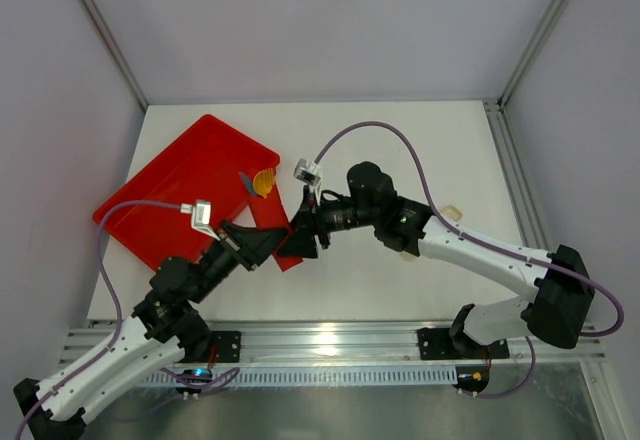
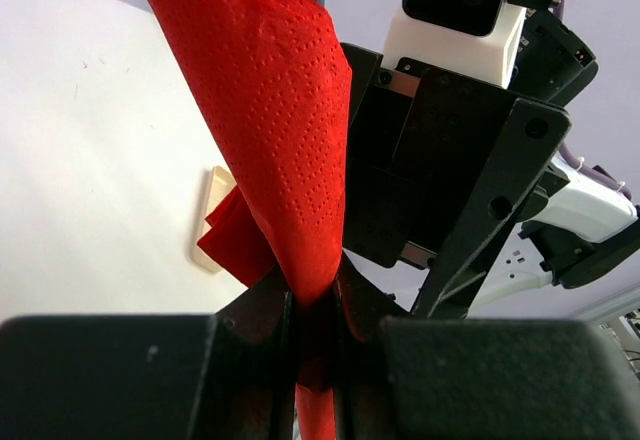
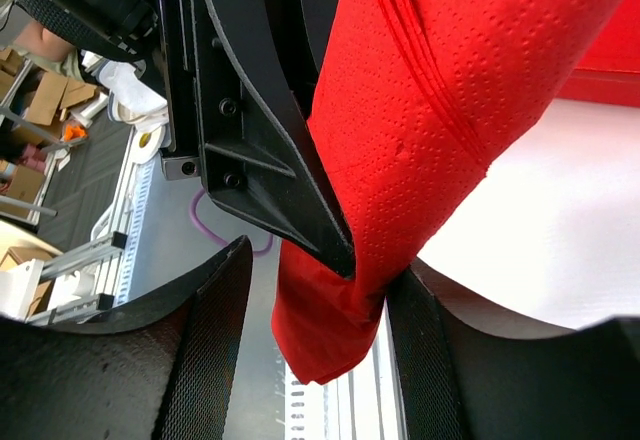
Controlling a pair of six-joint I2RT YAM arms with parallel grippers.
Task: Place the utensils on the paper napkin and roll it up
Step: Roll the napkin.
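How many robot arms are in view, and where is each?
2. The black-and-white left arm comes from the bottom left; the left end effector pinches the red paper napkin. The right arm comes from the bottom right; the right end effector is open around it.

The left arm [image 1: 120,355] stretches in from the left of the paper napkin [image 2: 280,110], and the left gripper [image 2: 315,305] is pinched tight on the napkin's bottom end. The right arm [image 1: 480,250] bends in from the right of the napkin. The right gripper [image 3: 315,330] has its fingers [image 3: 420,345] apart around that same end, one touching the napkin and the other just off it, nose to nose with the left gripper.
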